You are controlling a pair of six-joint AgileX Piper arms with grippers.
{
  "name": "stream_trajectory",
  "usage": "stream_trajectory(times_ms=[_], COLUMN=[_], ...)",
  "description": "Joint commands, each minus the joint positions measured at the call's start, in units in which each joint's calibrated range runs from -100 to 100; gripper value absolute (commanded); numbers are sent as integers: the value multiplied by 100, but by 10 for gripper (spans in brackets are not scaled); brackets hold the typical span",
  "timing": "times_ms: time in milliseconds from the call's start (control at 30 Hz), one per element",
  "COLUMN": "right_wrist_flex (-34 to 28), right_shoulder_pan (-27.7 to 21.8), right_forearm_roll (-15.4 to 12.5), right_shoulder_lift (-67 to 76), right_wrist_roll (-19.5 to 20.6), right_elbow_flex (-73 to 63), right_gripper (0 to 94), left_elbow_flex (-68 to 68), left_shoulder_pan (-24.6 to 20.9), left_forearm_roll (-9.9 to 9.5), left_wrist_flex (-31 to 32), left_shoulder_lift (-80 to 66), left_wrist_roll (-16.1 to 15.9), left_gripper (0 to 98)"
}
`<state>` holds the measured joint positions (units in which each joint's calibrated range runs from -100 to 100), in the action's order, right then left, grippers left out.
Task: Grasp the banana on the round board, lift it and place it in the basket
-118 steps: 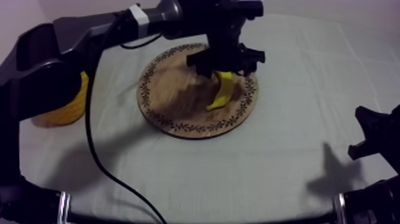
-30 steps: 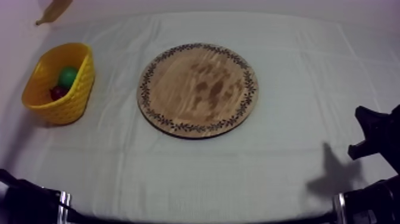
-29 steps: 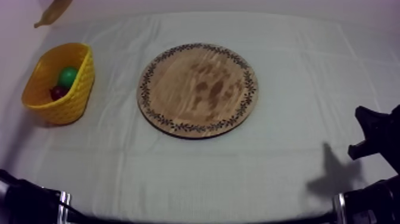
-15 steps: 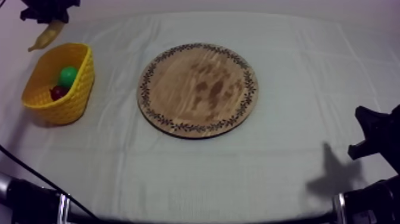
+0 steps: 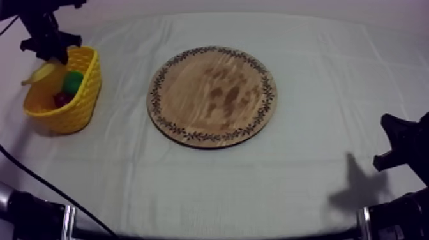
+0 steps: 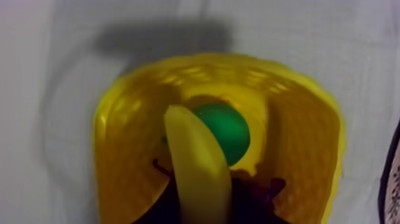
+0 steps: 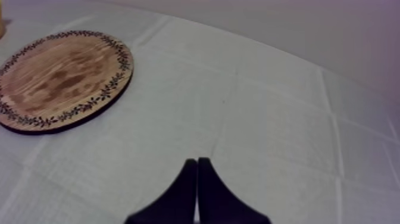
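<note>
At the table's left, my left gripper hangs above the yellow basket, shut on the yellow banana. The banana slants down over the basket's left rim. From the left wrist view the banana points into the basket, above a green pear and a dark fruit. The round wooden board lies bare at the middle. My right gripper rests low at the right side, and its fingers lie together as a narrow wedge on nothing.
Inside the basket lie the green pear and a small red fruit. The board lies to the left of my right gripper, with bare cloth between them and along the front.
My left gripper lifted the banana off the board, swung it to the far left, and over the last second came down with it onto the basket. The right arm has not moved.
</note>
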<state>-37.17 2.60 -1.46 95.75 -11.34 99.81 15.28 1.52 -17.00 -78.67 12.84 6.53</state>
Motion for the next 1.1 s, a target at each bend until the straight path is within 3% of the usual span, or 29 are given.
stream_trajectory(times_ms=[0,233,333,400,467,567,867,1067], right_wrist_flex=[-1,-1,-1,-1,-1,-1,-1,-1], right_shoulder_pan=[0,0,0,0,0,0,0,0], right_forearm_roll=[2,2,2,2,2,2,2,2], right_shoulder_lift=[0,0,0,0,0,0,0,0], right_wrist_roll=[-1,-1,-1,-1,-1,-1,-1,-1], right_elbow_flex=[-3,-3,-3,-3,-3,-3,-3,-3], right_gripper=[3,3,3,3,3,3,3,3], left_elbow_flex=[48,27,4,-7,-20,-39,-97,-254], left_shoulder_pan=[6,11,6,5,-2,-27,-73,-139], left_forearm_roll=[15,47,6,-18,-30,-30,-20,5], left_wrist_flex=[-65,-38,-36,7,128,338,593,748], left_shoulder_lift=[-9,-5,-5,-4,-4,-17,-141,-414], left_wrist_roll=[-6,29,170,277,375,440,428,495], left_gripper=[81,131,464,632,732,803,776,541])
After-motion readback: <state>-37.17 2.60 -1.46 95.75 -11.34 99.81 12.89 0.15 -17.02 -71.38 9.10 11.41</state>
